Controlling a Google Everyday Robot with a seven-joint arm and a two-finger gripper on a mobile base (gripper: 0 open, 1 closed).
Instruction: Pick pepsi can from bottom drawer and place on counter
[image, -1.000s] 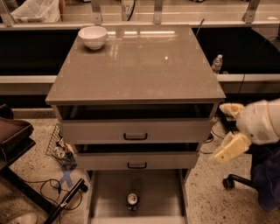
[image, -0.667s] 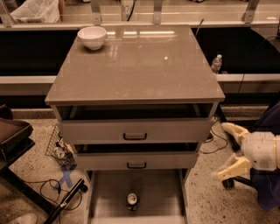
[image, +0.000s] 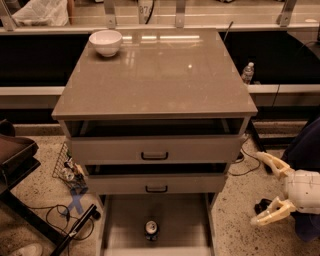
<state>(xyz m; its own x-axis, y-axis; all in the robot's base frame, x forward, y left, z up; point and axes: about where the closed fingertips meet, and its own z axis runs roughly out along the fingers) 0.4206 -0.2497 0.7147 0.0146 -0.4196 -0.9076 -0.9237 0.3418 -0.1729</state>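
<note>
Pepsi can (image: 151, 230) stands upright in the bottom drawer (image: 177, 222), which is pulled out below the counter (image: 160, 75) front edge for access. Claw (image: 257, 189) hangs released and empty beyond the front-right corner, well apart.

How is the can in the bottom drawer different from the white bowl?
The pepsi can is dark, narrow and smaller; the white bowl is pale and wide. The can stands in the bottom drawer; the bowl sits on the counter. Both are upright. The open claw hangs beside the cabinet, touching neither.
</note>
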